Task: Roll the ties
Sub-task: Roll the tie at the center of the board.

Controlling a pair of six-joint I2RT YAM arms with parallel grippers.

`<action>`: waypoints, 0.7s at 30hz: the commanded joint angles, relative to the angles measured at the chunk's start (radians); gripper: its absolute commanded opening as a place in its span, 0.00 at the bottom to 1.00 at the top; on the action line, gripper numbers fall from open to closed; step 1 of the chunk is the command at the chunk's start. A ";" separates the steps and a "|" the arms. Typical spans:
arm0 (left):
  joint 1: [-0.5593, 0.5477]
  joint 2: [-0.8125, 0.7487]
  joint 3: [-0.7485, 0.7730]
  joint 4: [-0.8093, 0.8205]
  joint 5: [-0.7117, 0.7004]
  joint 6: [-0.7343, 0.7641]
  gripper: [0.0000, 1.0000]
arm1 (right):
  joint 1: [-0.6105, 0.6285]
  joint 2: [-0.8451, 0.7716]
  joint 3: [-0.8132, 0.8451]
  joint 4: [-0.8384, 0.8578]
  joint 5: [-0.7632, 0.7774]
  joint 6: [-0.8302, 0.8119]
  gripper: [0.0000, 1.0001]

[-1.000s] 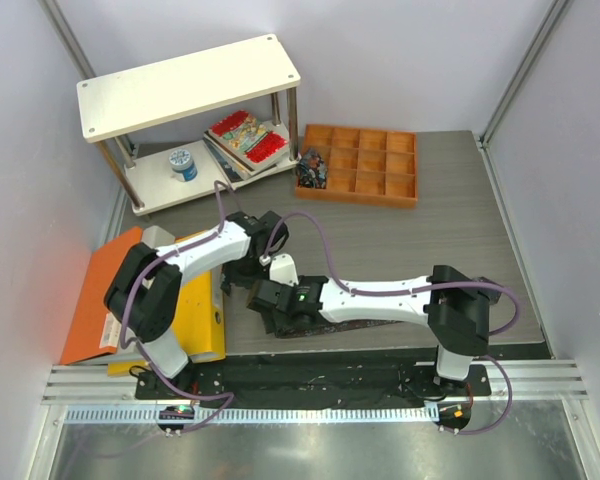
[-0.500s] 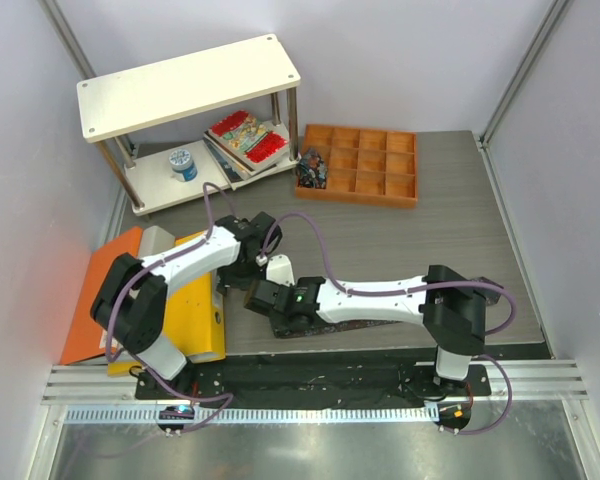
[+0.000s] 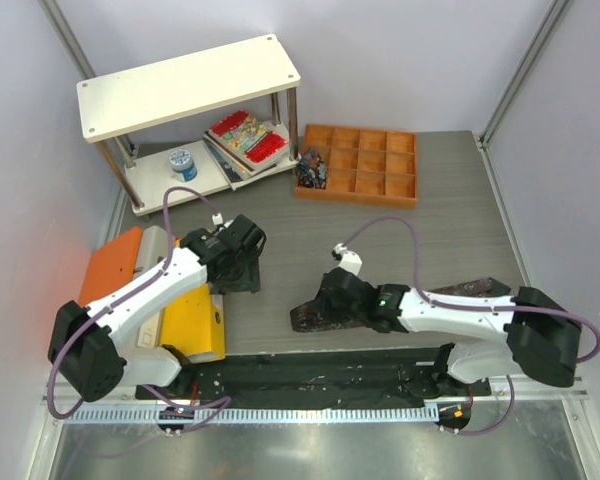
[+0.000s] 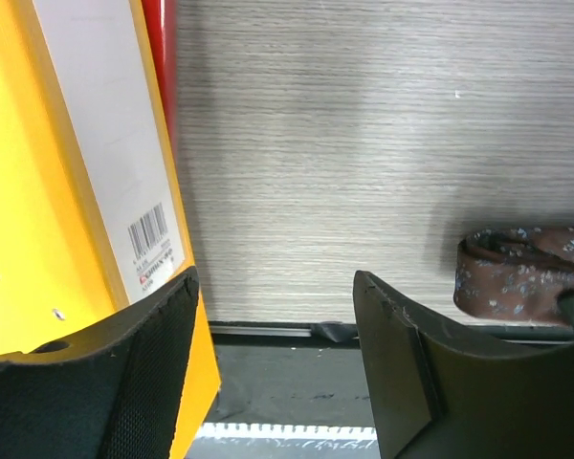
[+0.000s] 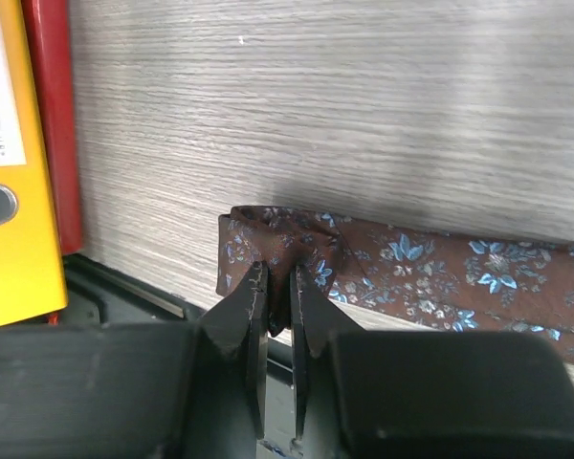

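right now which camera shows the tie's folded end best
The right wrist view: the tie is close, its brown floral pattern sharp, folded end pinched between the right fingers. The left wrist view catches only that end at its edge; the top view shows a dark strip.

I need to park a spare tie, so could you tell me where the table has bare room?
The widest bare patch of table lies between the orange tray and the tie held by the right gripper. A narrower strip separates the left gripper from it. The left edge is crowded: shelf, yellow binder.
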 commanded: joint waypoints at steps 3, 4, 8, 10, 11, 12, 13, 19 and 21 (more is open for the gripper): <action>-0.044 -0.102 -0.064 0.108 0.024 -0.061 0.65 | -0.046 -0.173 -0.215 0.291 -0.045 0.121 0.01; -0.053 -0.105 -0.069 0.117 0.022 -0.073 0.65 | -0.050 -0.190 -0.231 0.291 -0.037 0.128 0.01; -0.137 -0.099 -0.079 0.162 0.008 -0.098 0.65 | -0.061 -0.253 -0.317 0.332 -0.034 0.157 0.01; -0.165 -0.082 -0.076 0.180 -0.013 -0.112 0.65 | -0.061 -0.259 -0.338 0.342 -0.029 0.159 0.01; -0.191 -0.076 -0.075 0.183 -0.018 -0.125 0.65 | -0.061 -0.260 -0.352 0.343 -0.023 0.159 0.01; -0.205 -0.067 -0.076 0.205 -0.024 -0.130 0.65 | -0.064 -0.262 -0.357 0.343 -0.019 0.157 0.01; -0.217 -0.062 -0.078 0.213 -0.027 -0.144 0.65 | -0.061 -0.262 -0.365 0.345 -0.015 0.154 0.01; -0.303 -0.014 -0.084 0.283 -0.041 -0.184 0.65 | -0.067 -0.221 -0.406 0.365 0.017 0.130 0.01; -0.317 -0.002 -0.089 0.298 -0.039 -0.204 0.65 | -0.067 -0.207 -0.415 0.374 0.024 0.127 0.01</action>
